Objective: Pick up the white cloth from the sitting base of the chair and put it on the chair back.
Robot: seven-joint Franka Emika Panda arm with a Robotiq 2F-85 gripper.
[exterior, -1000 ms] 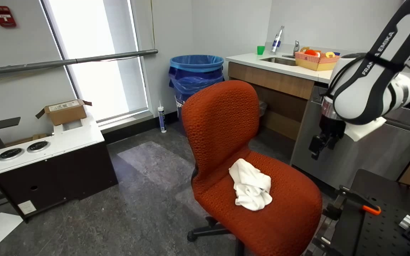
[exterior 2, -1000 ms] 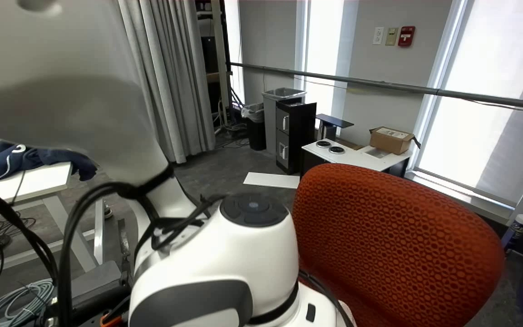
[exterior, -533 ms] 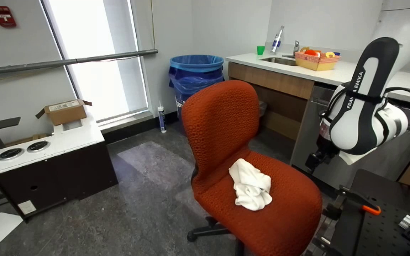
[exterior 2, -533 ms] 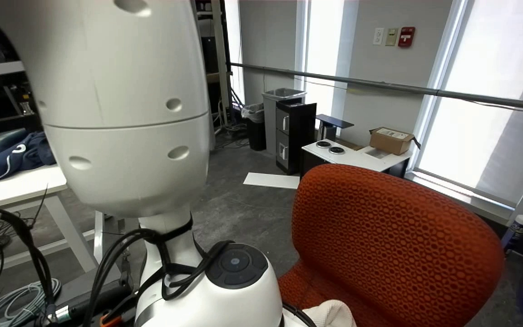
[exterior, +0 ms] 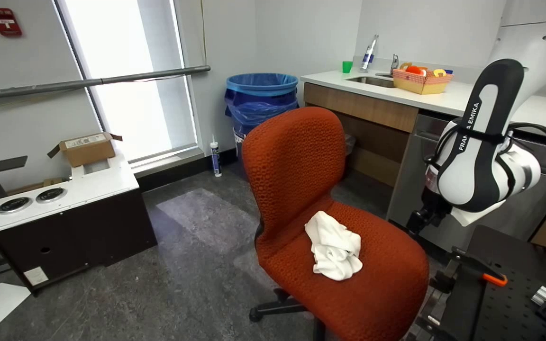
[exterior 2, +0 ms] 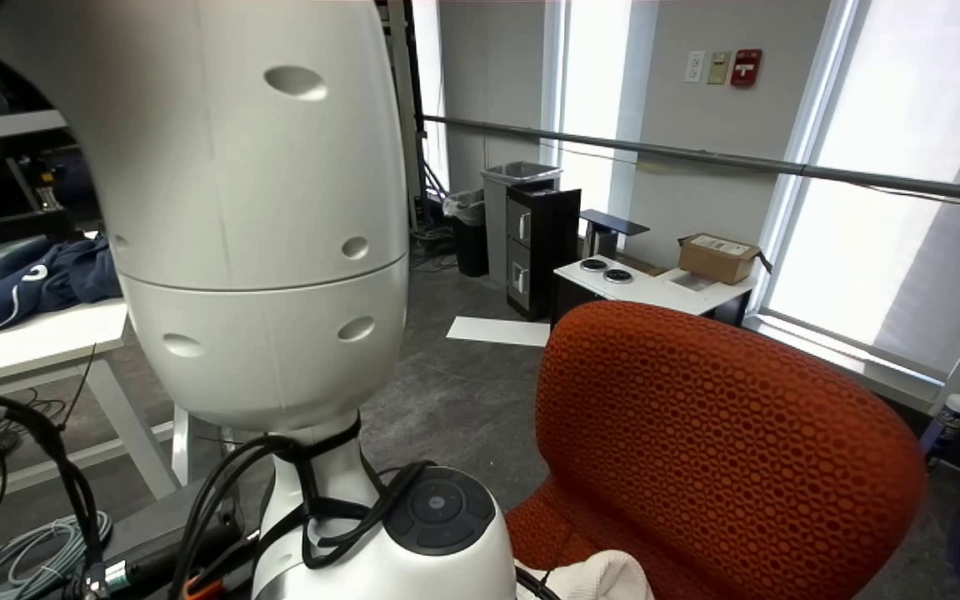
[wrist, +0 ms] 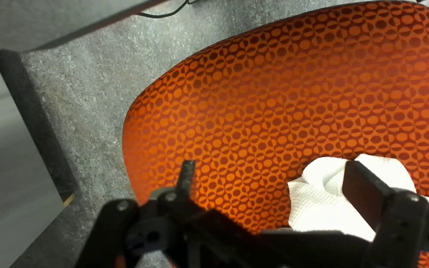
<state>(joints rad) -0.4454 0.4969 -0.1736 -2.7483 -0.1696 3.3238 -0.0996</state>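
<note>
The white cloth (exterior: 333, 246) lies crumpled on the seat (exterior: 386, 293) of the orange-red chair. A part of the cloth (exterior 2: 609, 575) shows at the bottom of an exterior view, partly hidden by the arm. The chair back (exterior: 296, 161) stands upright behind the cloth and also shows in an exterior view (exterior 2: 722, 433). My gripper (exterior: 415, 223) is beside the seat, above its edge level and apart from the cloth. In the wrist view my gripper (wrist: 270, 163) is open, with nothing between its fingers. The right finger overlaps the cloth (wrist: 326, 204) in that view.
A black perforated table (exterior: 505, 293) with an orange-handled tool (exterior: 495, 279) stands beside the chair. A counter (exterior: 368, 90) with a sink and a basket (exterior: 422, 81) is behind. A blue bin (exterior: 261, 102) stands behind the chair back. A toy stove (exterior: 74, 199) is across the floor.
The arm has swung and lowered, bringing the gripper down and slightly toward the chair. More of the cloth shows from behind the arm in an exterior view. The cloth and chair have not moved.
</note>
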